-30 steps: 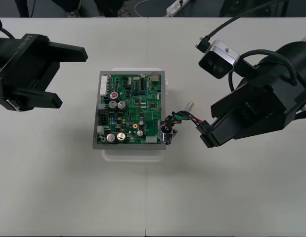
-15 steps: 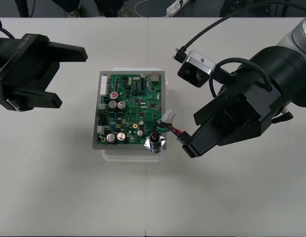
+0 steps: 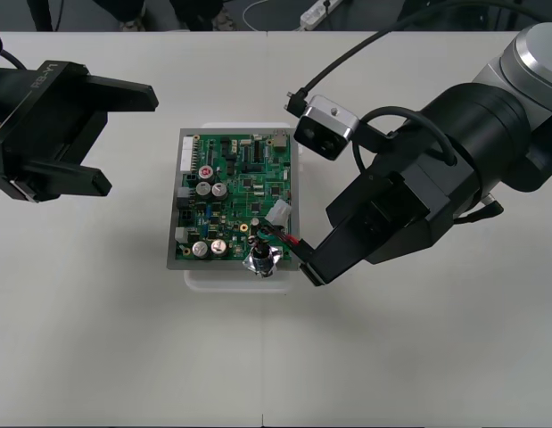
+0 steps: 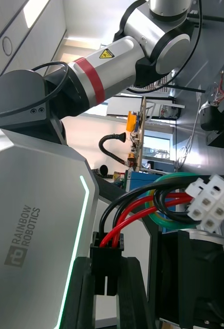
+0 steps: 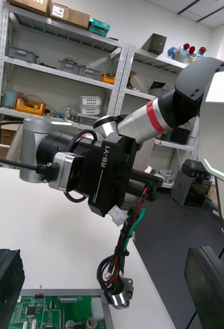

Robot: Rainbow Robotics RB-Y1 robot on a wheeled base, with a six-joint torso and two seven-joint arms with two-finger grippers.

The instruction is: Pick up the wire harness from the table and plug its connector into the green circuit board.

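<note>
The wire harness (image 3: 274, 234) hangs from the right gripper (image 3: 309, 270), whose fingers (image 4: 84, 293) pinch its black plug (image 4: 107, 255). From above, the plug shows at the gripper's fingertips. The metal socket (image 3: 259, 260) is at the near edge of the green circuit board (image 3: 235, 198); I cannot tell if it touches. The left gripper (image 3: 133, 140) waits, spread wide, at the left of the table (image 3: 124, 339).

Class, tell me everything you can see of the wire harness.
The wire harness is a short bundle of thin red, black and green wires, looped. Its small black plug is pinched between the right claw's black fingers; a white multi-pin connector sits on the loop. The round metal socket hangs lowest, over the near right edge of the green circuit board. The plug is not in the board.
</note>
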